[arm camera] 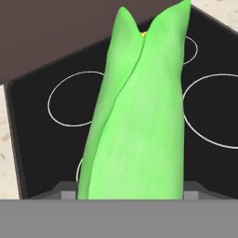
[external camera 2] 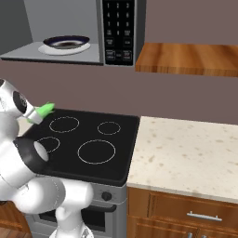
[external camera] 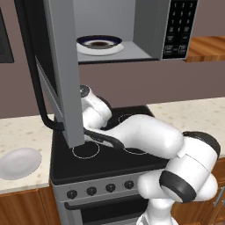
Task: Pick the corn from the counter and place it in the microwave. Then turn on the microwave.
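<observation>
Corn (arm camera: 137, 111): bright green cob in husk, a speck of yellow at its split tip; clamped between the fingers, pointing away from the hand. In the right base view the corn (external camera 2: 45, 109) sticks out past the wrist, in the air above the rear left corner of the stovetop (external camera 2: 86, 142), touching nothing below.

Fingers: closed on the corn's lower end; the tips themselves are hidden behind the husk.

Stovetop: black glass with four white ring outlines, directly beneath the corn; oven knobs (external camera: 91, 190) along the front below it.

Microwave (external camera 2: 79, 30): grey box mounted above the stovetop, higher than the corn. Door (external camera: 55, 66) swung wide open to the left, black handle (external camera: 37, 79) on it; black keypad (external camera 2: 118, 28) at right.

Plate (external camera 2: 66, 45): white with a dark-rimmed bowl on it, inside the microwave cavity.

Tabletop (external camera 2: 190, 153): beige speckled, flanking the stovetop on both sides.

White dish (external camera: 18, 162): on the tabletop left of the stovetop.

Wooden shelf (external camera 2: 186, 58): right of the microwave.
</observation>
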Tool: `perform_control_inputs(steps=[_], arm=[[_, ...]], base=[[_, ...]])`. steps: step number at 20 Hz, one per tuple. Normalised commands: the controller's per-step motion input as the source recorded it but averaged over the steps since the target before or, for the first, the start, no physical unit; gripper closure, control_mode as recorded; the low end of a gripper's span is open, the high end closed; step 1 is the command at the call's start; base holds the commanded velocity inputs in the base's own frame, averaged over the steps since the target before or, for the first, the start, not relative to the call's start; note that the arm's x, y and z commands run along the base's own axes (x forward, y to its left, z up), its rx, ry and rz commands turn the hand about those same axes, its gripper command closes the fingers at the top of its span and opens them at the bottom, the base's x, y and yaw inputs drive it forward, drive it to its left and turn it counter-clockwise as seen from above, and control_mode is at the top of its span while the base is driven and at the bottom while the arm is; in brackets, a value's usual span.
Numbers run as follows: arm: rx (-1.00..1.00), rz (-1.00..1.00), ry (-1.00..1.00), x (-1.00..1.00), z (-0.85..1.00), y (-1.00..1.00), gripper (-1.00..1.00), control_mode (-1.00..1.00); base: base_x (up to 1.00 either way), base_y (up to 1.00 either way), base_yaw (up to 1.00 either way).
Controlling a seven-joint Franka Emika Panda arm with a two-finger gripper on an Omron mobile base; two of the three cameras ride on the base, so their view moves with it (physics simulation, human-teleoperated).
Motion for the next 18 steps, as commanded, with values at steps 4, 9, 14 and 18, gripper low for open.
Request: perform_control_inputs(steps=[4,9,14,18], arm=[[0.05,0.06,-0.04,-0.21,0.16,-0.39,1.0,-1.0],[0.02,0.07,-0.04,-0.28,0.12,-0.39,1.0,-1.0],[0.01,0.1,-0.04,-0.26,0.13,-0.37,1.0,-1.0],[0.01,0.12,-0.04,-0.19,0.17,-0.36,1.0,-1.0]], base=[[0.0,0.0,0.0],[0.0,0.0,0.0],[0.0,0.0,0.0],[0.0,0.0,0.0]])
